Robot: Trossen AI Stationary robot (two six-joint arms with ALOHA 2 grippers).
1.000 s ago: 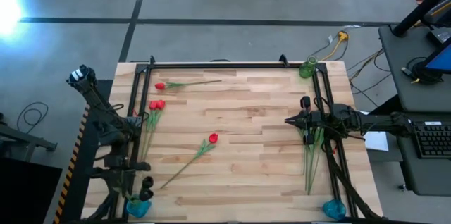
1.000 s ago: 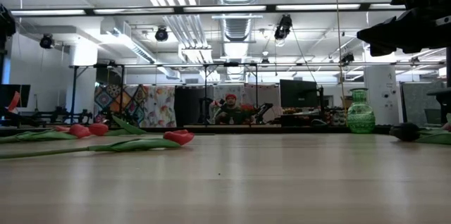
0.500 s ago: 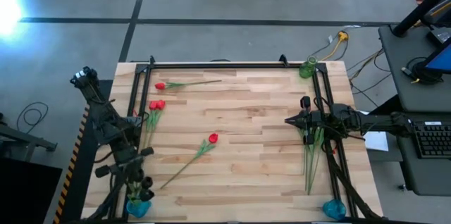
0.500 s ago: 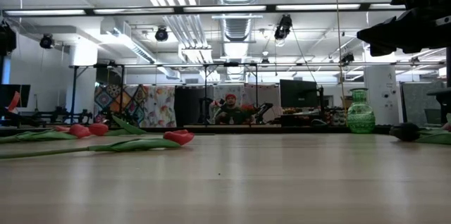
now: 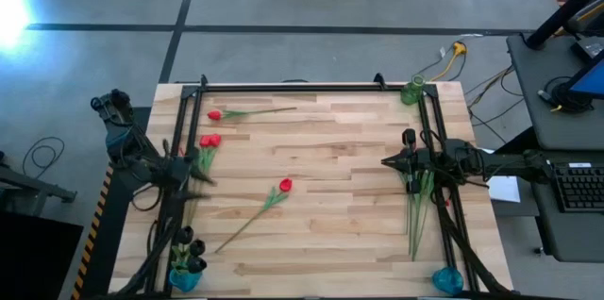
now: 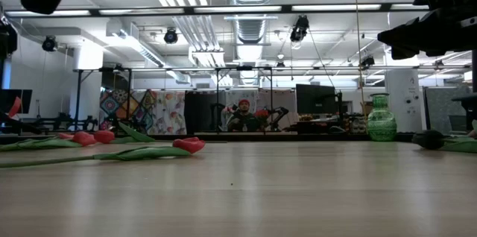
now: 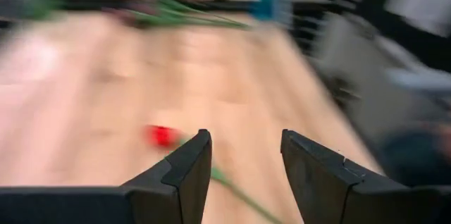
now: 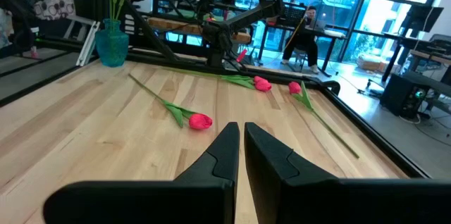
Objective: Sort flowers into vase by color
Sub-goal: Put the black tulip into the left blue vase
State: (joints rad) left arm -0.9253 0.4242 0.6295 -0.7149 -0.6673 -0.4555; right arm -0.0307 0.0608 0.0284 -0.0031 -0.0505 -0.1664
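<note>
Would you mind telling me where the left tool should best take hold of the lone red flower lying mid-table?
I would grip the lone red flower by its thin green stem, partway down from the head, coming from straight above. It lies flat and diagonal on the table, clear of other flowers, so the open left tool should probably straddle the stem crosswise.

Bright red heads on thin green stems for the flowers. Pale striped wood across the worktop, framed in black. Clear green for one vase, teal blue for two others. Matte black on the left claw and the right claw.
</note>
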